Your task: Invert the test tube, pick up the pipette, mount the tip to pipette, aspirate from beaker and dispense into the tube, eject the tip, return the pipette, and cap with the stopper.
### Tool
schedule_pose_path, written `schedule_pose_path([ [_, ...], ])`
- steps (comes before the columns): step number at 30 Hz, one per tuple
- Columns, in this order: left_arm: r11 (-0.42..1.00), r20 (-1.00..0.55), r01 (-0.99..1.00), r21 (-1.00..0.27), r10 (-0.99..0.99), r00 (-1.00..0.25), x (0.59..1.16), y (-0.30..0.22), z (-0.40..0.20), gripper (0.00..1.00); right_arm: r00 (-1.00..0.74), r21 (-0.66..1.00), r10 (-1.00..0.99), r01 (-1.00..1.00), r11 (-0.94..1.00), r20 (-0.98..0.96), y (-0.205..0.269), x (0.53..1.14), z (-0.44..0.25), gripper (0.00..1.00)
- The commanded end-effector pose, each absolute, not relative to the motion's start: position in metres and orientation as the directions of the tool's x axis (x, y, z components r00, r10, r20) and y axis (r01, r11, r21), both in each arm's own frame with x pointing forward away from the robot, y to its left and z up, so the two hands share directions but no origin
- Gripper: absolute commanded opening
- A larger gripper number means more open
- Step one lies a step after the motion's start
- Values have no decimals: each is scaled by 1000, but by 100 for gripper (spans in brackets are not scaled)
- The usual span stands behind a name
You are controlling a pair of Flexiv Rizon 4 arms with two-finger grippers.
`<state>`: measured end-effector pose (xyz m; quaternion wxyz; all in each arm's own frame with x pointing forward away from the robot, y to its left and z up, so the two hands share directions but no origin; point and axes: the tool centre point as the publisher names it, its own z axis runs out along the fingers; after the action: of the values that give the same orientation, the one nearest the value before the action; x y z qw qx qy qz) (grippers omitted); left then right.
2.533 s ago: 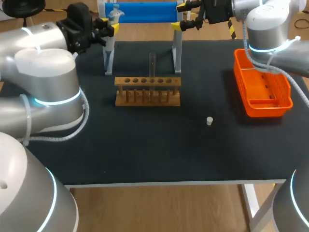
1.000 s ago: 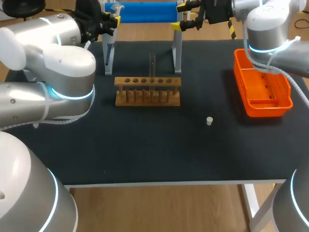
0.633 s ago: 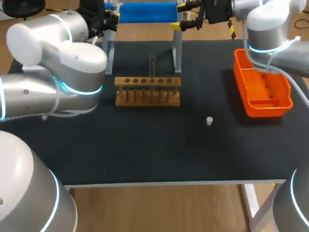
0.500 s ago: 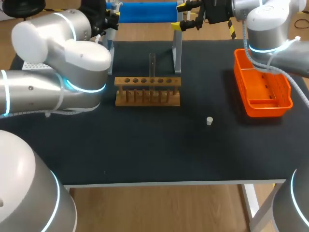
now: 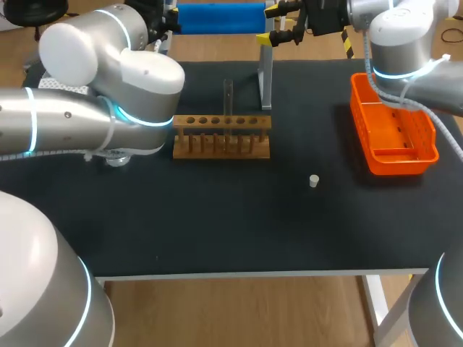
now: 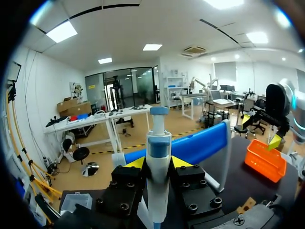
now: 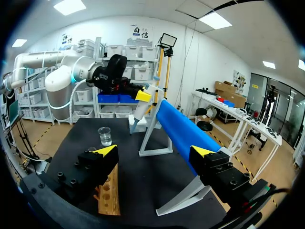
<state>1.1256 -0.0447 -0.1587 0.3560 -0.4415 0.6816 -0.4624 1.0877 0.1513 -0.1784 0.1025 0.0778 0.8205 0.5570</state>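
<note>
Left jaws with pipette [image 6: 158, 157], newly shifted

Light falls evenly from overhead, bright and soft. In the head view the black table [image 5: 239, 231] takes it flat, with no glare. The rack [image 5: 221, 135] at 12 o'clock and the stopper [image 5: 314, 181] at 3 o'clock throw only faint shadows (I can barely find them). My left arm [image 5: 108, 79], at 10 o'clock, carries a pale sheen on its shell and a glowing cyan ring [image 5: 145, 123]. In both wrist views the ceiling panels [image 6: 62, 31] burn to plain white, and straight edges bow toward the rim. The pipette [image 6: 158, 143] clamped in my left gripper [image 6: 157, 162] is lit from above and behind, its near side in greyish shade.
</note>
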Motion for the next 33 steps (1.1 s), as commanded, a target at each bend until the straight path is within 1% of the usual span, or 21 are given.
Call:
schedule_pose_path([
  [1,184,-80,-288,-940,-938,-338,1133,-52,-162,0,-968,930,239,14,368,-80,150,1089,-178,100],
  [33,190,-74,-371,-909,-949,-306,1153,-55,-183,0,-968,930,239,14,368,-80,150,1089,-178,100],
])
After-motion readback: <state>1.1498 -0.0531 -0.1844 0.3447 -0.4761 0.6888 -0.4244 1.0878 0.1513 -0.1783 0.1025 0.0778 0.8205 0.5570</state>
